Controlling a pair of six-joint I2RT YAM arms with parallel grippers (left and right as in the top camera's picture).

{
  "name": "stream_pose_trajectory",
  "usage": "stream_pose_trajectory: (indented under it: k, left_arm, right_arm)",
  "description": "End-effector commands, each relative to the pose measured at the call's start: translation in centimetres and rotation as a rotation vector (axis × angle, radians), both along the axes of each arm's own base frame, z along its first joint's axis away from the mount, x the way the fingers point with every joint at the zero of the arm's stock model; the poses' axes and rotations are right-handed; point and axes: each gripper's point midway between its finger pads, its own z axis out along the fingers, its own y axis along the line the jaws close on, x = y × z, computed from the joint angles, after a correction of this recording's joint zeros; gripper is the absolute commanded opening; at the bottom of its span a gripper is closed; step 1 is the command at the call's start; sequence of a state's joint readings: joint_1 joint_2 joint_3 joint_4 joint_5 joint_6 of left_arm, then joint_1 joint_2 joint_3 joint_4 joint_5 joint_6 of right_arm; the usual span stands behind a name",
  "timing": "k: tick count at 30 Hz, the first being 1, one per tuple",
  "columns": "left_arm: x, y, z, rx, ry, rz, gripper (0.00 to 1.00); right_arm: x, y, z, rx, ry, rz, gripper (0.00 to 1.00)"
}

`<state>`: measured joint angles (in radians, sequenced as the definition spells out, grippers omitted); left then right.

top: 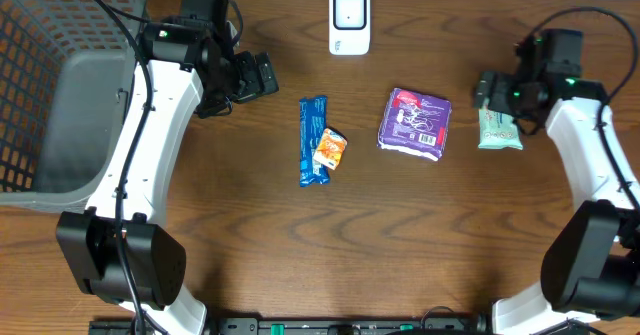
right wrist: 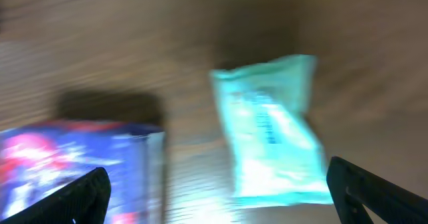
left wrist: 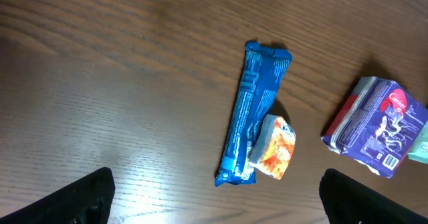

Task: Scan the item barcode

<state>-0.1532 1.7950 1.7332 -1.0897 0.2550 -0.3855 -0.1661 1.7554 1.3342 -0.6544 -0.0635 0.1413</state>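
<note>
left gripper (top: 258,76): fingers wide apart, holding nothing; hangs over bare table left of centre.
right gripper (top: 488,97): fingers spread wide, clamped on nothing. It sits over the far end of the pouch; contact cannot be told, as the wrist view is blurred.
pouch position: mint-green plastic pouch (top: 499,132) lies flat at the table's right side, near but apart from the purple plastic-wrapped packet (top: 415,123).
pouch look: crimped ends, pale print too blurred to read.
pouch axis: runs far-to-near across the table, slightly tilted — far end under the gripper.
table: brown wood-grain table (top: 300,245).
basket: grey plastic mesh basket (top: 40,35), far-left corner.
bar: blue foil bar wrapper (top: 313,140), centre, axis far-to-near — the small orange-and-white sachet (top: 330,147) touches its right side.
scanner: white rounded scanner (top: 349,20), far edge, centre, well apart from the pouch.
</note>
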Motion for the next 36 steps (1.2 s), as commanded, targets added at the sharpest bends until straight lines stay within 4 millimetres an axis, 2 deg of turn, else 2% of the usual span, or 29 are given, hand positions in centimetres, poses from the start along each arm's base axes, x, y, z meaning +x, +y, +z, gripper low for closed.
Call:
stream_pose_trajectory:
  k: [1, 4, 8, 10, 13, 16, 19, 20, 22, 24, 27, 33, 35, 36]
  left_arm:
    - [0.2, 0.4, 0.0, 0.016, -0.005, -0.001, 0.98]
    - [0.2, 0.4, 0.0, 0.016, -0.005, -0.001, 0.98]
    - [0.1, 0.4, 0.0, 0.016, -0.005, -0.001, 0.98]
    - [0.2, 0.4, 0.0, 0.016, -0.005, -0.001, 0.98]
    - [0.2, 0.4, 0.0, 0.016, -0.005, -0.001, 0.98]
    - [0.1, 0.4, 0.0, 0.016, -0.005, -0.001, 0.98]
    - [0.1, 0.4, 0.0, 0.016, -0.005, -0.001, 0.98]
    - [0.1, 0.4, 0.0, 0.016, -0.005, -0.001, 0.98]
    - [0.1, 0.4, 0.0, 0.016, -0.005, -0.001, 0.98]
    - [0.1, 0.4, 0.0, 0.016, -0.005, -0.001, 0.98]
    - [0.1, 0.4, 0.0, 0.016, -0.005, -0.001, 0.98]
    - [0.1, 0.4, 0.0, 0.016, -0.005, -0.001, 0.98]
    - [0.1, 0.4, 0.0, 0.016, -0.005, -0.001, 0.98]
    - [0.2, 0.4, 0.0, 0.016, -0.005, -0.001, 0.98]
  right_arm:
    - [-0.3, -1.9, -0.9, -0.022, 0.030, -0.047, 0.99]
    - [-0.5, -1.2, -1.1, 0.032, 0.036, -0.028, 0.99]
    - [-0.2, 1.2, -1.0, 0.126, 0.021, 0.035, 0.99]
    - [-0.2, 1.2, -1.0, 0.108, 0.025, 0.033, 0.99]
    - [-0.9, 1.1, -1.3, 0.106, 0.055, 0.025, 0.94]
    - [-1.1, 3.3, -1.2, 0.208, 0.058, 0.082, 0.82]
    - [-1.1, 4.9, -1.0, 0.215, 0.049, 0.177, 0.77]
    - [-1.1, 4.7, -1.1, 0.183, 0.052, 0.190, 0.72]
    - [-1.2, 3.2, -1.6, 0.089, 0.075, 0.137, 0.70]
    - [-1.5, 0.8, -1.8, -0.006, 0.099, 0.018, 0.85]
    - [-2.0, -2.4, -1.8, -0.130, 0.118, -0.152, 0.84]
    - [-1.8, -4.0, -2.5, -0.189, 0.094, -0.198, 0.77]
    - [-1.1, -4.2, -3.1, -0.196, 0.064, -0.196, 0.81]
    - [-0.7, -4.3, -3.6, -0.198, 0.049, -0.196, 0.87]
